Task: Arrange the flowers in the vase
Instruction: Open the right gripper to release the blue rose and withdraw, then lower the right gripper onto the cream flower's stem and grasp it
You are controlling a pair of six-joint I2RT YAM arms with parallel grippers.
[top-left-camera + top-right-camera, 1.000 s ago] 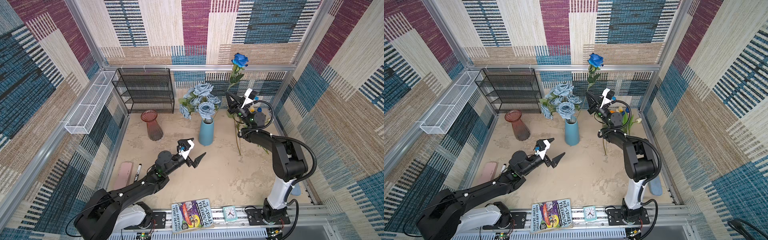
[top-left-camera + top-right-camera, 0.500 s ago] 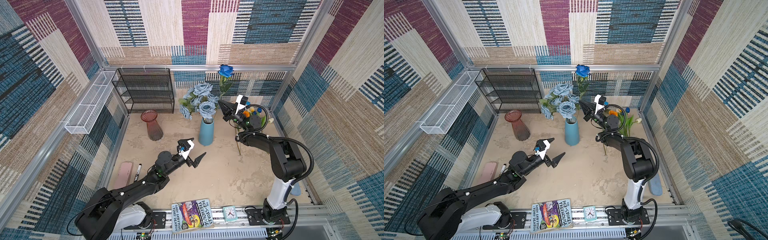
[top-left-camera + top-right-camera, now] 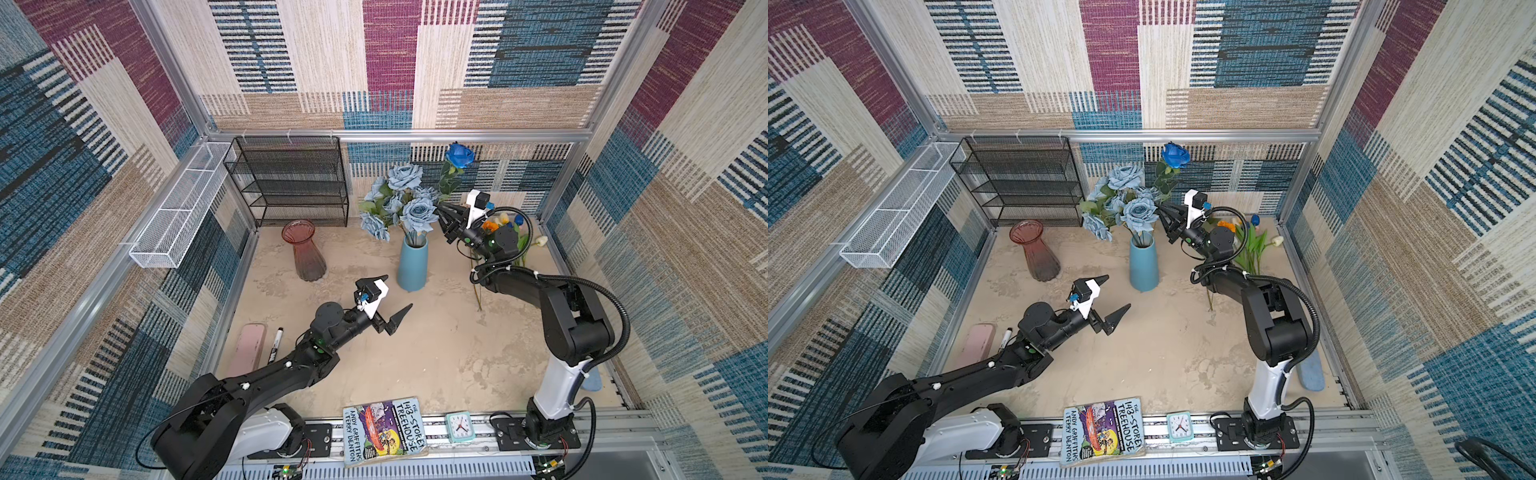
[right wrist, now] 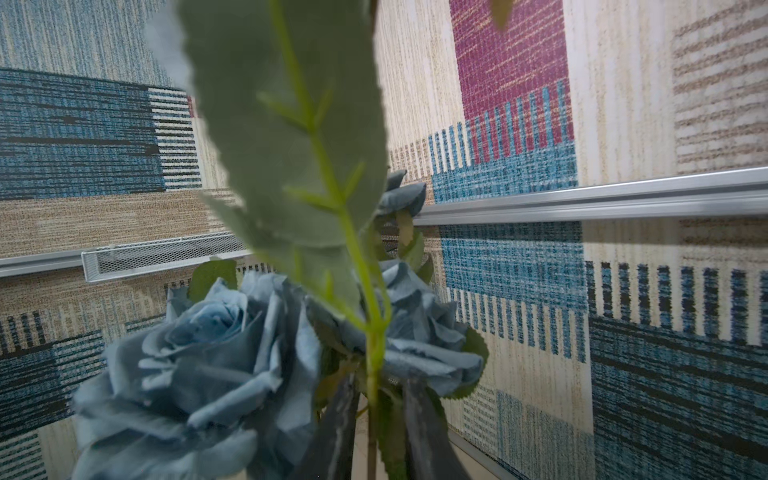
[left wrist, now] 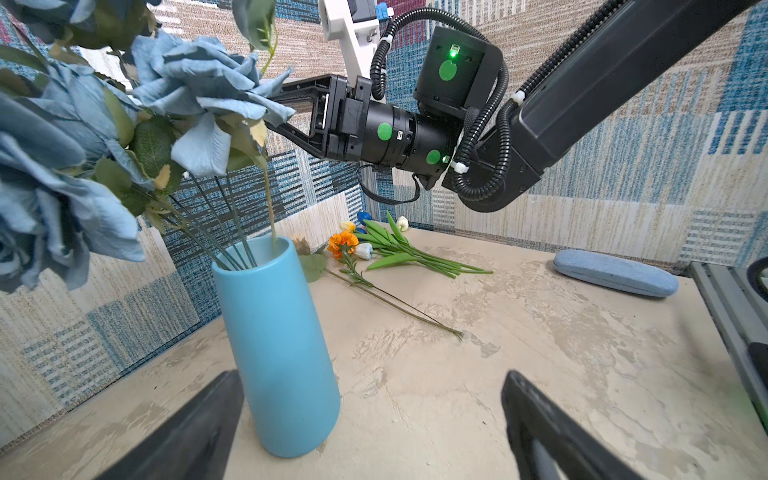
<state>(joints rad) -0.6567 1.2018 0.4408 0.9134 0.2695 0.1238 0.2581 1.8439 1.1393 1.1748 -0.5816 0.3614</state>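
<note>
Beige tabletop [image 3: 436, 353]: the tall light-blue ceramic vase [image 3: 412, 266] stands near the back edge and holds the dusty-blue fabric rose bunch [image 3: 409, 199]. The long-stemmed deep-blue rose [image 3: 459, 154] has its stem in the vase mouth. Your right gripper [image 3: 446, 218] sits with jaws slightly apart around that stem, not pinching it. The left gripper [image 3: 395, 295] is spread wide and empty at mid-tabletop.

Risks: a leaf could snag a finger on retreat and drag the rose out, or the top-heavy bloom could lean. The orange marigold [image 5: 343, 243] lies loose at the back right corner.
</note>
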